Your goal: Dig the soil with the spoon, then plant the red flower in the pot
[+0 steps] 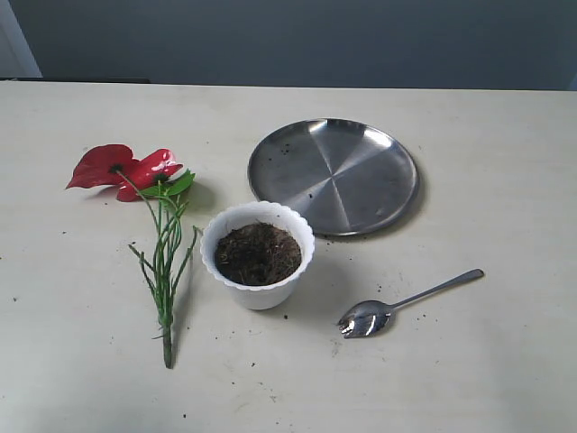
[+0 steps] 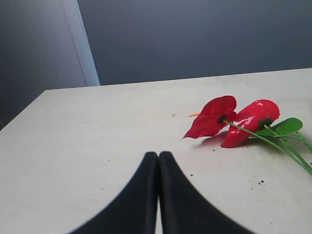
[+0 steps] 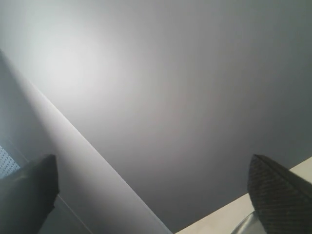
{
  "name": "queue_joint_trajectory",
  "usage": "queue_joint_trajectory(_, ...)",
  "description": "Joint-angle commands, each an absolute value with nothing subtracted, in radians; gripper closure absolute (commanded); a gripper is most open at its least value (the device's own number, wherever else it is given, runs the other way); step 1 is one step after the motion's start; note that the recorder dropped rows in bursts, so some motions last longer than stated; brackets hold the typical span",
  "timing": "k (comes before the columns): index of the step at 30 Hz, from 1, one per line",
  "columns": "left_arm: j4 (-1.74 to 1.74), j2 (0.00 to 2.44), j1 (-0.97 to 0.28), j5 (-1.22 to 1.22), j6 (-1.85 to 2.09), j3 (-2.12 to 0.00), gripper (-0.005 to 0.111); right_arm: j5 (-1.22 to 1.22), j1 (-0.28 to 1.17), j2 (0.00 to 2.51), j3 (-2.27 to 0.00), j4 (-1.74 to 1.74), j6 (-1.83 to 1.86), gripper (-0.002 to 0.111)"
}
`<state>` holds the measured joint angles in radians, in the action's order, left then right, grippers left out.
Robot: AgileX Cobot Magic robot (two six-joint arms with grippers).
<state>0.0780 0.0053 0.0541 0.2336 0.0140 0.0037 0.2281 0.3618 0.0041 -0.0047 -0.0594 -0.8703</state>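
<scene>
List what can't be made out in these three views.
- Soil depth: exterior view, the pot wall hides everything below the surface.
- Red flower stem ends: left wrist view, cut off by the frame edge.
- Grey metal sliver: right wrist view, cut off by the frame edge; unidentifiable.

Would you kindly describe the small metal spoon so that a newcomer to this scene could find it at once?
On the pale table, find the small white scalloped pot of dark soil near the middle. The small shiny silver metal teaspoon lies to its right, in front of the large round steel plate. Unlike its neighbours, it is slim, with a straight handle.
</scene>
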Motion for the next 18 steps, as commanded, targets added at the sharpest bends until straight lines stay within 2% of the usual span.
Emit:
queue_joint_trajectory(1,0.07,0.0,0.047,0.232,0.01,0.0,0.106,0.265,0.369,0.0,0.0,-0.227,-0.955,0.004)
queue_joint_trajectory(9,0.07,0.0,0.047,0.232,0.01,0.0,0.106,0.586,0.401,0.0,0.0,-0.816,-1.298,0.004)
queue_joint_trajectory(18,0.07,0.0,0.047,0.232,0.01,0.0,0.106,0.527,0.401,0.0,0.0,-1.044,-1.504,0.004)
